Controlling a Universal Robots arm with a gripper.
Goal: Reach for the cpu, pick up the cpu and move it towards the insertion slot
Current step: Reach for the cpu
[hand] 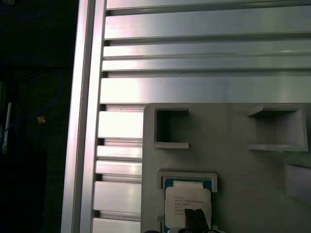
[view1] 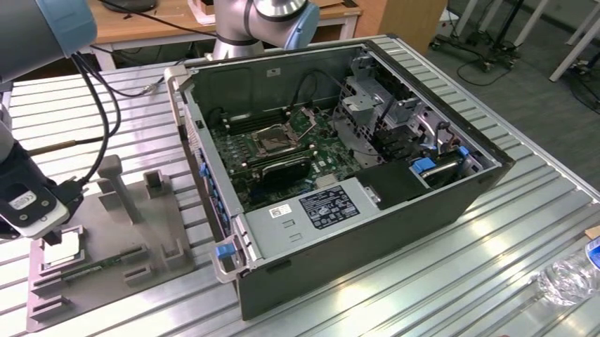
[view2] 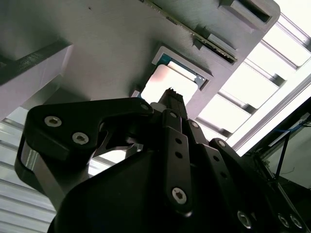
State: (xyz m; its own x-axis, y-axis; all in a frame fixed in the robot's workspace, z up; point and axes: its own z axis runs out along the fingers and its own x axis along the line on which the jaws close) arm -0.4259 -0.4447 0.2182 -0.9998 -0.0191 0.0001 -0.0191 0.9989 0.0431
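Note:
The cpu (view1: pixel 64 250) is a small silvery square chip lying in a framed nest on the grey fixture plate (view1: pixel 140 232), at the exterior view's left. My gripper (view1: pixel 49 235) hangs directly over it, very close. In the second wrist view the gripper's dark tip (view2: pixel 171 94) reaches the edge of the cpu (view2: pixel 167 80). The first wrist view shows the cpu (hand: pixel 184 201) with the gripper's tip (hand: pixel 197 219) overlapping its edge. The insertion slot (view1: pixel 275 138) is the shiny-framed square socket on the green motherboard inside the open computer case, well off to the exterior view's right of the gripper.
Grey posts (view1: pixel 112 186) rise from the fixture plate behind the gripper. A green memory stick (view1: pixel 105 265) lies on the plate near the cpu. The case's wall (view1: pixel 201 175) stands between plate and socket. A water bottle (view1: pixel 570 277) lies at the far right on the ribbed table.

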